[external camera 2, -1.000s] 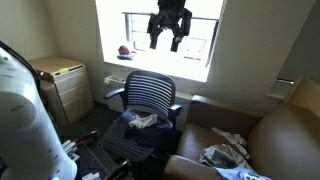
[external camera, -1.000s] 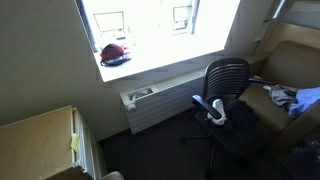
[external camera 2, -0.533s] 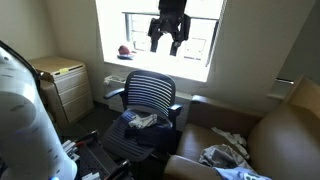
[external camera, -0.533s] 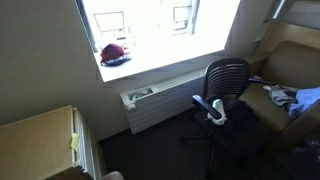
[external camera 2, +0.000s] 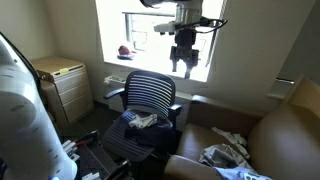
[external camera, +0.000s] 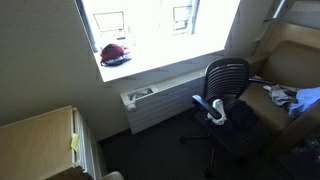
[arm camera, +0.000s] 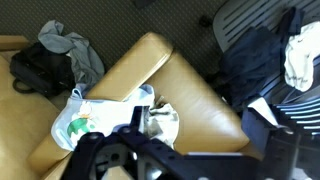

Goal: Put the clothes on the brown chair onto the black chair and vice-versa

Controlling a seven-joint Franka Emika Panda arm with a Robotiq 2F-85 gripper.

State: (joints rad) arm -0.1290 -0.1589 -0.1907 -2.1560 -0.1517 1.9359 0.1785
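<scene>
Currently my gripper [external camera 2: 184,66] hangs high in front of the window [external camera 2: 140,30], jaws spread wide with nothing between them, well above both chairs. A dark navy piece [external camera 2: 142,136] and a small white piece [external camera 2: 143,121] lie on the seat of the black chair [external camera 2: 150,92]; the light blue shirt [external camera 2: 224,154] lies on the brown chair [external camera 2: 285,135]

No text, brand, number or sign can be read in any view. In the wrist view, at about 8 o'clock, a light blue shirt [arm camera: 68,112] bears a green print [arm camera: 82,125], too blurred to make out. In an exterior view, at about 8 o'clock, a yellow slip [external camera: 74,143] hangs on the pale cabinet [external camera: 40,128], too small to read.
</scene>
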